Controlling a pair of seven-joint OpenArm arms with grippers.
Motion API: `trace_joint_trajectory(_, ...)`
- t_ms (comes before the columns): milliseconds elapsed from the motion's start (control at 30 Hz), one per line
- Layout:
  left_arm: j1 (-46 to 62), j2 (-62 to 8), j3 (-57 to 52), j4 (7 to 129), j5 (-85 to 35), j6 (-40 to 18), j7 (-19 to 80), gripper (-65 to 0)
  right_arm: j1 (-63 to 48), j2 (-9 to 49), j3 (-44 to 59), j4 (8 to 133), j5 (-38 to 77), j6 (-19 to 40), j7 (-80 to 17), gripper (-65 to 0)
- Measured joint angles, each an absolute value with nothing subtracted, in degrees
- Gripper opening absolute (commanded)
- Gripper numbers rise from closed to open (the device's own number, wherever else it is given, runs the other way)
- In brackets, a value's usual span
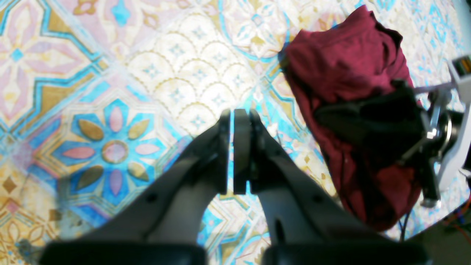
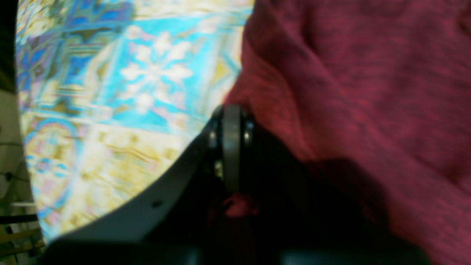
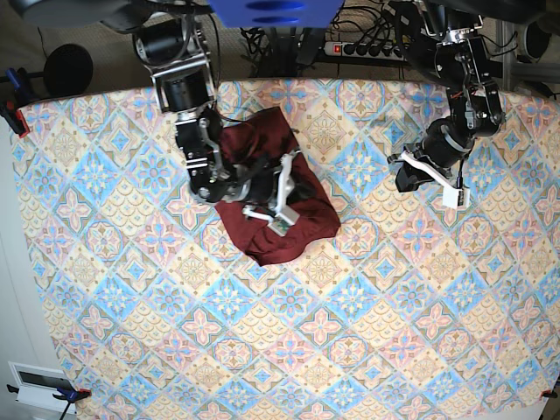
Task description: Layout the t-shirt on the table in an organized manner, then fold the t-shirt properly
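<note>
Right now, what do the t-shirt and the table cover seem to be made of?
T-shirt: seems a soft knit fabric, matte dark maroon, with a heathered weave and limp folds. Table cover: seems a printed cloth or vinyl, since it lies flat with a slight sheen; which one is unclear.

Right wrist view blurred; t-shirt (image 2: 349,92) cut off by edge.

Past the far edge of my workspace I see a white power strip (image 3: 363,48) with a red switch, and a tangle of black cables (image 3: 267,39) beside it. A round black disc-shaped object (image 3: 68,68) sits on the floor at the far left; I can't tell what it is. A small white box (image 3: 39,386) lies near the lower left corner.
</note>
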State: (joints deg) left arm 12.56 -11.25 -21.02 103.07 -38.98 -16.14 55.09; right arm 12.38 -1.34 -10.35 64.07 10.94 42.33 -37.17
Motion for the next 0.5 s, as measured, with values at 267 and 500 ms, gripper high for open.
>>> trace_joint_trajectory(267,12.53,-11.11,-21.06,103.07,-39.03,-16.12,54.98,-64.8,12.75,3.77,-3.38,64.18,12.01,42.33,-36.36,-64.7)
trace_joint_trajectory(500,12.56,-11.11,-20.93,103.07,-39.05,-16.14,54.92,-64.8,16.60,8.95,0.08,63.18,8.47,40.73,-37.04,-64.7)
